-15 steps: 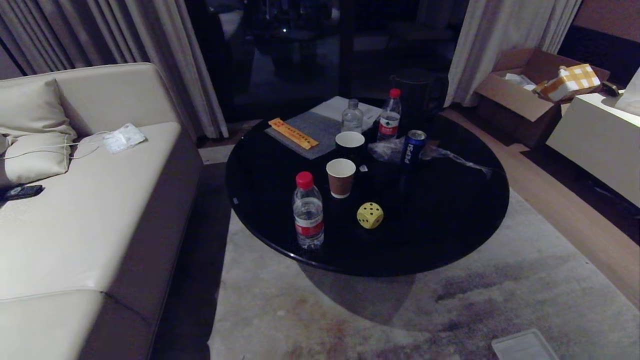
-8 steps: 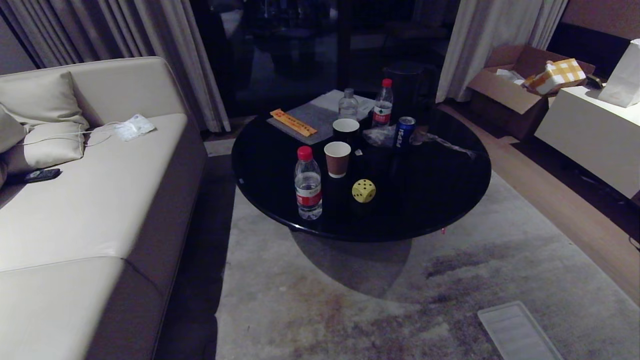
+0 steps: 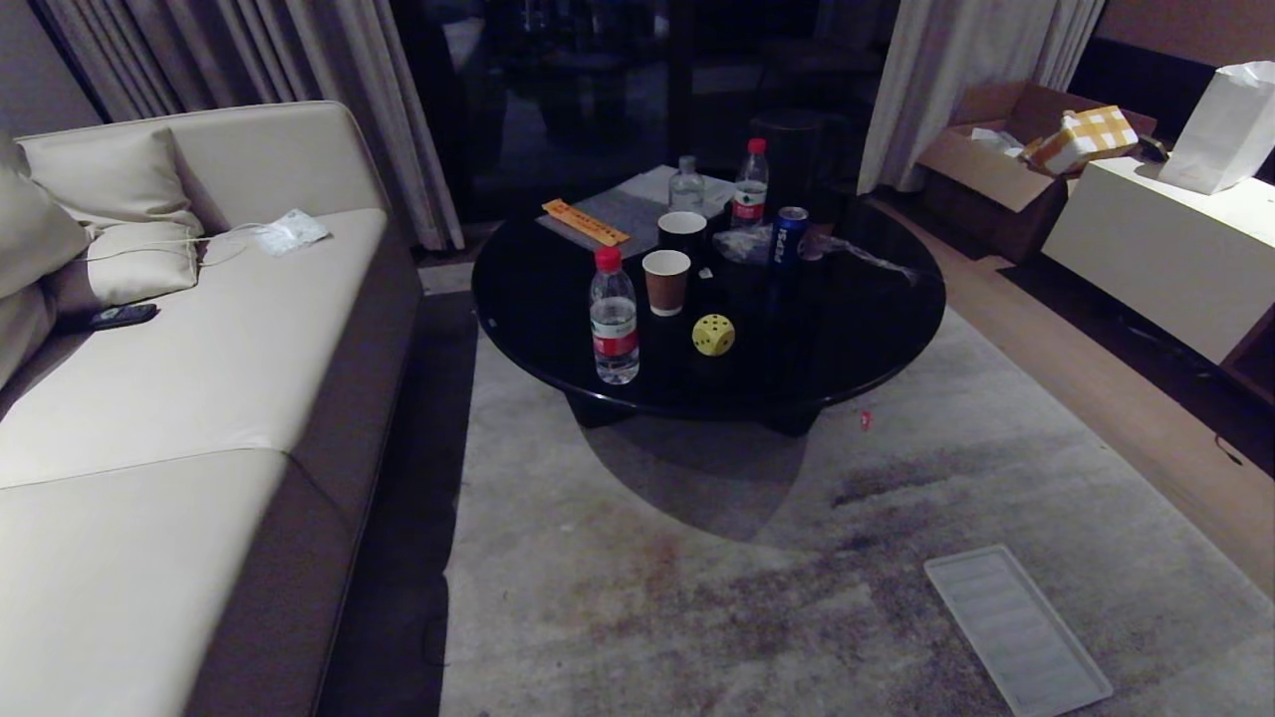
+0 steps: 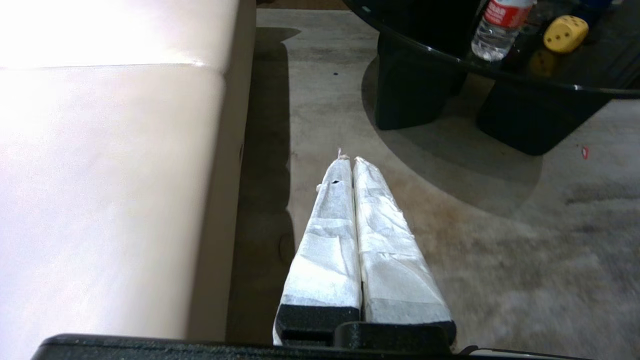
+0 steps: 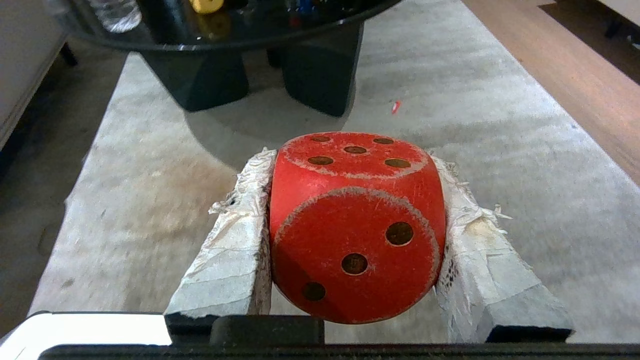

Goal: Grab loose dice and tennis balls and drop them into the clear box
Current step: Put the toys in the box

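My right gripper (image 5: 352,160) is shut on a red die (image 5: 357,225) with dark pips, held between the white-wrapped fingers above the carpet. A yellow die (image 3: 713,335) sits on the round black table (image 3: 857,339), near its front edge; it also shows in the left wrist view (image 4: 565,34). My left gripper (image 4: 350,160) is shut with nothing in it, high up beside the sofa. Neither arm shows in the head view. The clear box and the tennis balls are out of view.
A flat ribbed clear lid (image 3: 1016,627) lies on the carpet at the right front. The table carries a red-capped water bottle (image 3: 614,319), paper cups (image 3: 665,282) and a Pepsi can (image 3: 788,235). A beige sofa (image 3: 179,398) runs along the left; a white cabinet (image 3: 1155,249) stands at the right.
The whole head view has shifted: the table now looks smaller and farther off, and more of the carpet and the lid shows. So the camera has moved; the things have not.
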You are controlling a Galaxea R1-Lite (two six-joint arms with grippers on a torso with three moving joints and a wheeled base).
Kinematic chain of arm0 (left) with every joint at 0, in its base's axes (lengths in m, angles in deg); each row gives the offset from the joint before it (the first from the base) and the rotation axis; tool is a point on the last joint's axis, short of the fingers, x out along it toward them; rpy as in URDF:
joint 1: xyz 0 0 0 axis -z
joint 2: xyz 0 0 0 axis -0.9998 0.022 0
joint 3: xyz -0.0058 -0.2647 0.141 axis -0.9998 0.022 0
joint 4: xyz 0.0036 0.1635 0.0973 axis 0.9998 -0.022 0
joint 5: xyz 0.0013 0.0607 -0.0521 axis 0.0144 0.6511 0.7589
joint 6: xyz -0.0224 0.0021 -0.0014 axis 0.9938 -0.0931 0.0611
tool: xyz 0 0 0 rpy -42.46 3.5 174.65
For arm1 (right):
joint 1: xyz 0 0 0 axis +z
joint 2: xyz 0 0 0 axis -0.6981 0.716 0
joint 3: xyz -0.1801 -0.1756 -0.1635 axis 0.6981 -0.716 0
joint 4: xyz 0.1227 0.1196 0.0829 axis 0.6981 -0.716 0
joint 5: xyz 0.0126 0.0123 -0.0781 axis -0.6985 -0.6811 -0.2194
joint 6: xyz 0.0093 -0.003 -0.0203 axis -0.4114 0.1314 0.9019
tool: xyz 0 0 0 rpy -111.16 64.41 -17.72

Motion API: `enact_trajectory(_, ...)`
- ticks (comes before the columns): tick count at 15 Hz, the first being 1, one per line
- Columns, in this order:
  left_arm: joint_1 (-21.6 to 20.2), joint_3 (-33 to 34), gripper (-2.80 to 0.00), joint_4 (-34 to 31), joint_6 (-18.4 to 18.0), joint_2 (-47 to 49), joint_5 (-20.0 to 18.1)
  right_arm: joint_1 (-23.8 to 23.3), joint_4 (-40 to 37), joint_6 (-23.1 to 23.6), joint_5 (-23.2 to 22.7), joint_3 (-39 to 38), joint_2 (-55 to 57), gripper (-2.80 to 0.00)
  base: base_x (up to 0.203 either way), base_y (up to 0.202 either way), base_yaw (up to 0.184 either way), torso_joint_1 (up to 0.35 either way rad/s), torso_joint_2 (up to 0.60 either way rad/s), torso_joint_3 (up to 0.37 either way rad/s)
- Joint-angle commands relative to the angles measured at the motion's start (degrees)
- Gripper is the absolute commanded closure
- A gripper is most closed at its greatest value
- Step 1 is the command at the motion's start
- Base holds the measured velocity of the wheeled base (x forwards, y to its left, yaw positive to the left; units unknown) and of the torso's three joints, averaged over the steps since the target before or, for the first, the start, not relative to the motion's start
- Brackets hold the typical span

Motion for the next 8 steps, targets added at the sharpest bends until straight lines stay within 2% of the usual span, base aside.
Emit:
enact_trajectory(1,0.0,0.09,0.0,0.01,-0.05,0.09,0.04,0.06,0.03,0.14,-0.1,-0.53,0.07,0.0,-0.183,0.0,0.0,0.005,0.0,0.002)
enact_trajectory(8,0.0,0.09,0.0,0.01,-0.05,0.09,0.04,0.06,0.03,-0.04,-0.02,-0.53,0.07,0.0,-0.183,0.0,0.0,0.004,0.0,0.001)
